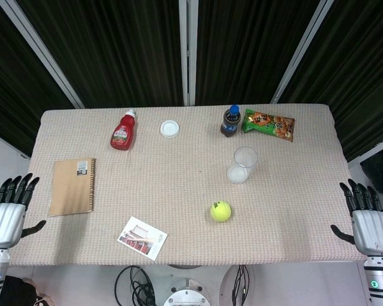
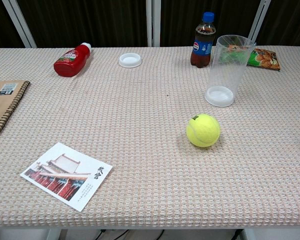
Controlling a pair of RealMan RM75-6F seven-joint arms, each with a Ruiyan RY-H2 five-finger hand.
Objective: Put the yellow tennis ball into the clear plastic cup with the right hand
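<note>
Head view: task not started. Yellow tennis ball [image 1: 221,211] sits on the worktop [image 1: 179,191] near the upright clear plastic cup [image 1: 243,165]. Right robot hand [image 1: 369,224] off-edge, fingers apparently apart, empty; everything left.

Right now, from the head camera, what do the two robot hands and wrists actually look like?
Both match: the left robot hand and right robot hand have black fingers and thumbs on a silver-grey metal back plate. Below each, a pale grey-white wrist section leads off the frame; the right wrist shows a small green ring-shaped marking. No loose cables or sleeves are visible on either. The chest view shows neither hand.
</note>
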